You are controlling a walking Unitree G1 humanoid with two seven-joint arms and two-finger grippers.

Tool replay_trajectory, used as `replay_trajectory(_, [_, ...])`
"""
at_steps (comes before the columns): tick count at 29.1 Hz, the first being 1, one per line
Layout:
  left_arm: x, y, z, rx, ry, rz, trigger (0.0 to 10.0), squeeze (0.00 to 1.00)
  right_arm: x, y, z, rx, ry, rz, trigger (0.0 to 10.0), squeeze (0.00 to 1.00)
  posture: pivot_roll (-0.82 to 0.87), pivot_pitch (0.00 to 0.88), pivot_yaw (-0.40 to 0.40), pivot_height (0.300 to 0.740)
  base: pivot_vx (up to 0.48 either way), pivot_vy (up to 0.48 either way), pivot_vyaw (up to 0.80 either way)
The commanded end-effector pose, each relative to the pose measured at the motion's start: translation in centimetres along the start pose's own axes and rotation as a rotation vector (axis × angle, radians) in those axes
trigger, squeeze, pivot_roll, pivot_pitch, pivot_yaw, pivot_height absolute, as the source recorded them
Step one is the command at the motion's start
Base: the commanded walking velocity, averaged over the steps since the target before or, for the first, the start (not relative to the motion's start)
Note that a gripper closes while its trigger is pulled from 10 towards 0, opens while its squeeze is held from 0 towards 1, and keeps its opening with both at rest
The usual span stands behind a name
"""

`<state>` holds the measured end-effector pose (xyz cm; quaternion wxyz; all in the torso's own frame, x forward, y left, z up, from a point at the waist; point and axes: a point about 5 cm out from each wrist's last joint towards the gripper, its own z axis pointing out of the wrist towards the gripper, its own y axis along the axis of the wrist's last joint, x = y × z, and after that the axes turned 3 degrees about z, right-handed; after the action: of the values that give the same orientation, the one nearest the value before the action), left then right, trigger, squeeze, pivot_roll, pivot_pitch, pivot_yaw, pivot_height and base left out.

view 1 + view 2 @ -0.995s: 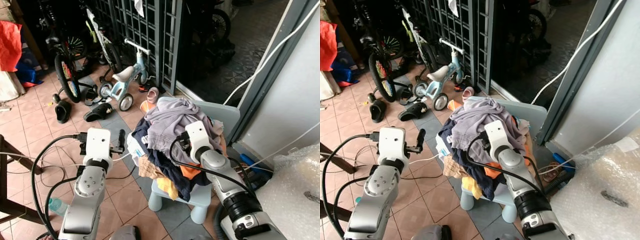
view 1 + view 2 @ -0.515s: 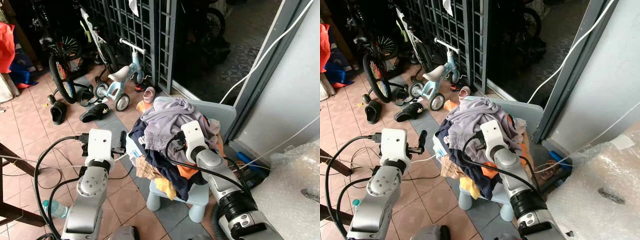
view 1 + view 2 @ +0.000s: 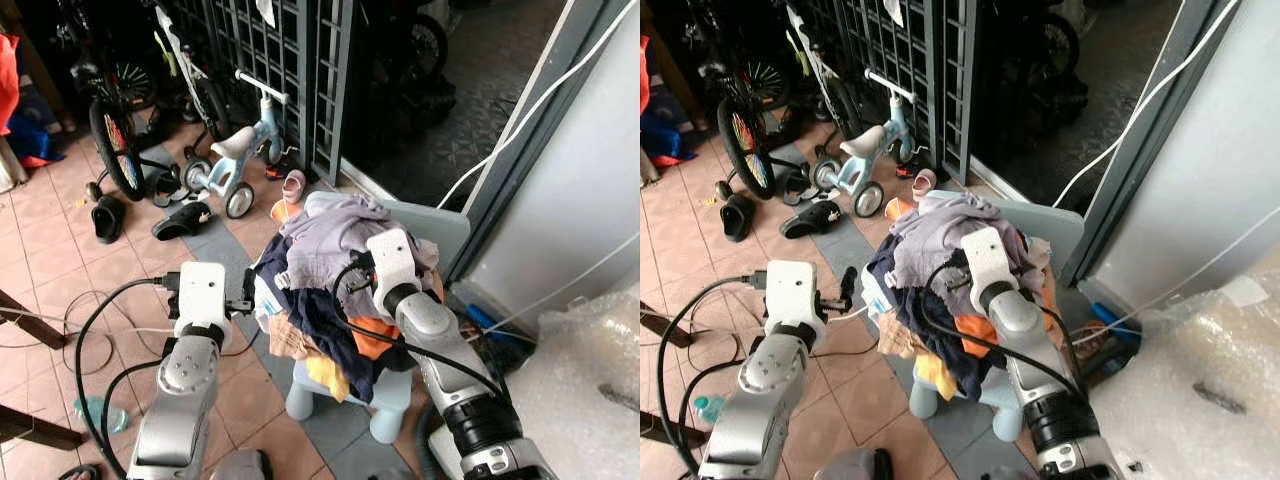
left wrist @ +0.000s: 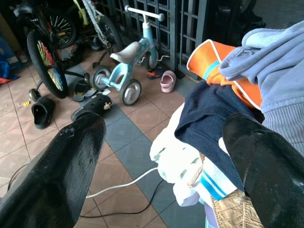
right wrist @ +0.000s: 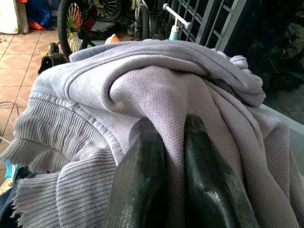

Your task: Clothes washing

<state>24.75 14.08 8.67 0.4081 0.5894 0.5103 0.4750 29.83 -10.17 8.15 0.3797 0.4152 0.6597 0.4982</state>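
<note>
Terracotta floor tiles [image 3: 60, 262] spreading across a cluttered porch, with a dark metal gate [image 3: 290, 70] behind, a bicycle [image 3: 110, 120] leaning beside it and a child's pale-blue tricycle [image 3: 235, 165] parked in front. Bubble wrap [image 3: 590, 390] bulging at the robot's right.

Nearer, sitting heaped on a small light-blue plastic chair [image 3: 400, 385]: the clothes pile [image 3: 330, 290], topped by a grey-lilac ribbed sweater [image 5: 142, 95], with navy, orange, yellow and white pieces spilling down the front and sides.

Pressing into the top of that sweater: the right hand [image 5: 166, 142], its two black fingers [image 5: 142, 161] lying close together with a fold of knit pinched between them, so gripping the sweater, as far as the wrist view tells. Hovering just beside the pile's left flank: the left hand [image 4: 161, 142], fingers spread wide and holding nothing, a white striped garment [image 4: 190, 171] and a navy one lying in the gap ahead.

Judging the step: gathering laundry off the chair, the first garment now being seized. Next move probably calling for lifting the sweater clear without dragging the looser pieces off, perhaps with the left hand steadying or taking a second item. No washer in sight, so carrying remaining.

Smallest: slippers [image 3: 180, 220] and a pink shoe [image 3: 293, 185] lying on the tiles.
</note>
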Motion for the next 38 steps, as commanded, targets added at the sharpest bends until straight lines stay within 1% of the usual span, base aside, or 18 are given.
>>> replay_trajectory(1, [0.1,-0.2,-0.1,0.011,0.007,-0.004,10.0,0.00,-0.3,1.7,-0.4,-0.098,-0.004,-0.001,0.0,0.00,-0.04,0.000,0.000,0.740,0.000,0.000,0.00])
replay_trajectory(3, [0.2,-0.3,-0.1,0.012,0.009,-0.001,10.0,0.00,-0.5,2.2,-0.6,-0.130,-0.014,0.012,0.0,0.00,-0.04,0.000,0.001,0.740,0.000,0.000,0.00])
replay_trajectory(6, [0.5,0.2,0.3,-0.019,0.028,0.031,10.0,0.00,-1.3,5.4,-1.5,-0.294,-0.066,0.044,0.0,0.00,-0.05,0.000,0.012,0.740,0.000,0.000,0.00])
replay_trajectory(7, [0.5,0.2,0.3,-0.019,0.028,0.031,10.0,0.00,-1.3,5.4,-1.5,-0.294,-0.066,0.044,0.0,0.00,-0.05,0.000,0.012,0.740,0.000,0.000,0.00])
replay_trajectory(9, [0.7,0.5,0.5,-0.035,0.056,0.037,10.0,0.00,-1.4,6.5,-2.0,-0.343,-0.076,0.047,0.0,0.00,-0.05,0.000,0.014,0.740,0.000,0.000,0.00])
replay_trajectory(12, [0.6,0.7,0.7,-0.043,0.057,0.032,10.0,0.00,-1.5,6.5,-2.4,-0.358,-0.068,0.068,0.0,0.00,-0.05,0.000,0.017,0.740,0.000,0.000,0.00])
replay_trajectory(13, [0.5,0.7,0.6,-0.042,0.051,0.030,10.0,0.00,-1.6,6.2,-2.5,-0.344,-0.076,0.070,9.8,0.00,-0.05,0.000,0.018,0.740,0.000,0.000,0.00])
replay_trajectory(17, [0.3,0.6,0.6,-0.039,0.040,0.031,10.0,0.00,-1.8,5.1,-2.7,-0.303,-0.098,0.101,10.0,0.00,-0.05,0.000,0.020,0.740,0.000,0.000,0.00])
replay_trajectory(19, [0.4,0.8,0.8,-0.041,0.043,0.030,10.0,0.00,-1.9,4.1,-3.0,-0.248,-0.098,0.153,10.0,0.00,-0.04,0.000,0.019,0.740,0.000,0.000,0.00])
replay_trajectory(22, [0.5,0.8,0.9,-0.039,0.051,0.031,10.0,0.00,-2.1,3.6,-3.9,-0.236,-0.104,0.143,10.0,0.00,-0.05,0.000,0.024,0.740,-0.081,0.000,0.00])
replay_trajectory(25, [0.3,0.7,0.9,-0.033,0.040,0.035,10.0,0.00,-2.4,3.5,-4.0,-0.227,-0.122,0.124,10.0,0.00,-0.05,0.000,0.029,0.740,-0.247,0.000,0.00])
replay_trajectory(26, [0.3,0.7,0.9,-0.033,0.037,0.034,10.0,0.00,-2.7,3.5,-3.8,-0.212,-0.170,0.046,10.0,0.00,-0.05,0.000,0.029,0.740,-0.244,0.000,0.00])
replay_trajectory(28, [0.2,0.7,1.0,-0.034,0.035,0.034,10.0,0.00,-2.8,3.6,-3.6,-0.214,-0.182,-0.010,10.0,0.00,-0.05,0.000,0.031,0.740,-0.244,0.000,0.00])
replay_trajectory(30, [0.2,0.8,1.0,-0.034,0.034,0.034,10.0,0.00,-2.4,3.6,-3.4,-0.218,-0.150,0.077,10.0,0.00,-0.05,0.000,0.032,0.740,-0.244,0.000,0.00])
replay_trajectory(32, [0.3,0.7,0.9,-0.033,0.035,0.036,10.0,0.00,-2.5,3.7,-3.6,-0.239,-0.191,0.125,10.0,0.00,-0.05,0.000,0.032,0.740,-0.246,0.000,0.00])
replay_trajectory(34, [0.4,0.7,0.9,-0.029,0.038,0.036,10.0,0.00,-2.7,3.9,-3.6,-0.244,-0.200,0.073,10.0,0.00,-0.06,0.003,0.038,0.740,-0.244,0.000,0.00])
replay_trajectory(37, [0.4,0.6,0.8,-0.024,0.034,0.036,10.0,0.00,-2.8,3.6,-3.7,-0.214,-0.189,0.124,10.0,0.00,-0.06,0.002,0.038,0.740,-0.244,0.000,0.00])
replay_trajectory(38, [0.3,0.5,0.9,-0.022,0.030,0.038,10.0,0.00,-3.1,3.4,-3.8,-0.207,-0.210,0.116,10.0,0.00,-0.05,0.000,0.035,0.740,-0.244,0.000,0.00])
